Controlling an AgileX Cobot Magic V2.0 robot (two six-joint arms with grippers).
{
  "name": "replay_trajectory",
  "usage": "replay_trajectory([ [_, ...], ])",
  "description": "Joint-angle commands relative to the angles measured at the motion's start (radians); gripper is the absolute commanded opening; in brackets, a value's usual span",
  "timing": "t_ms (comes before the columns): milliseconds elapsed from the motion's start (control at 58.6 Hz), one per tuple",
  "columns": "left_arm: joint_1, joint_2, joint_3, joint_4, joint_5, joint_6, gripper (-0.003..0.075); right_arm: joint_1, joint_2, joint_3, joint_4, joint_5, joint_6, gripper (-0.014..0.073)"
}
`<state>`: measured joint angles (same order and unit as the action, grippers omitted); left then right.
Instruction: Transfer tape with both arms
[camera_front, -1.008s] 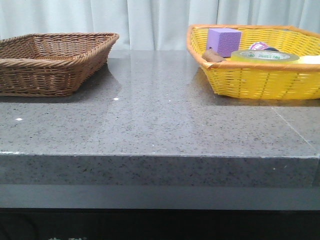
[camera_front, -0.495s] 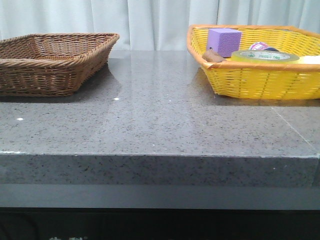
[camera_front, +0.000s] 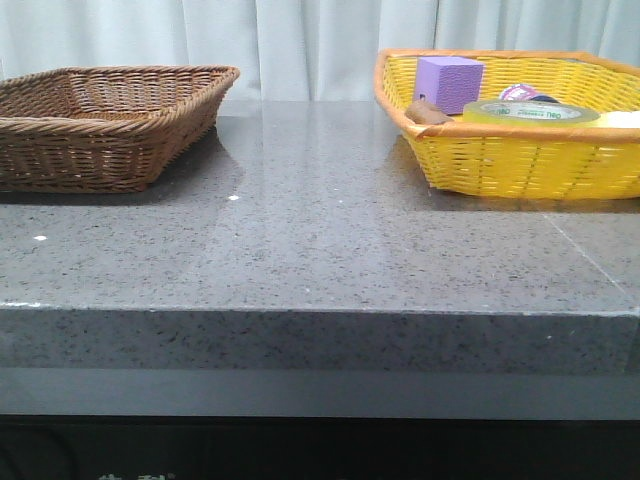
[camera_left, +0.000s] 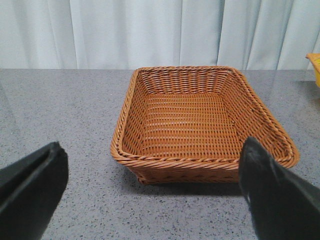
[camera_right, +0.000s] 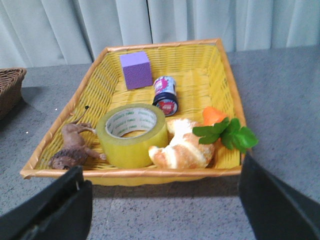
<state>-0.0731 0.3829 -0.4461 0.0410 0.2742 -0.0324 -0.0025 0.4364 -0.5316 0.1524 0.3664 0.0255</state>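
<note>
The tape (camera_right: 132, 135), a wide yellow translucent roll with a white core and green lettering, lies flat in the yellow basket (camera_right: 227, 80). In the front view the tape (camera_front: 530, 112) shows just above the yellow basket's (camera_front: 520, 165) near rim. My right gripper (camera_right: 162, 200) is open and empty, above the table just in front of that basket. My left gripper (camera_left: 152, 192) is open and empty, in front of the empty brown wicker basket (camera_left: 125, 112). Neither gripper shows in the front view.
The yellow basket also holds a purple cube (camera_right: 136, 69), a small pink-and-black container (camera_right: 165, 95), a brown toy animal (camera_right: 72, 146), a croissant (camera_right: 182, 148) and a carrot with green leaves (camera_right: 225, 130). The brown basket (camera_front: 100, 130) stands at the table's left. Grey curtains hang behind.
</note>
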Motion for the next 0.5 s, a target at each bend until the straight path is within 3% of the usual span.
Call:
replay_trajectory([
  [0,0.002,0.014,-0.036,-0.004,-0.081,-0.002,0.0689,-0.006,0.1,-0.075,0.03,-0.051,-0.009,0.0621],
  [478,0.002,0.014,-0.036,-0.004,-0.081,-0.002,0.0689,0.024,0.708,-0.562,0.079,0.196,-0.001,0.0591],
])
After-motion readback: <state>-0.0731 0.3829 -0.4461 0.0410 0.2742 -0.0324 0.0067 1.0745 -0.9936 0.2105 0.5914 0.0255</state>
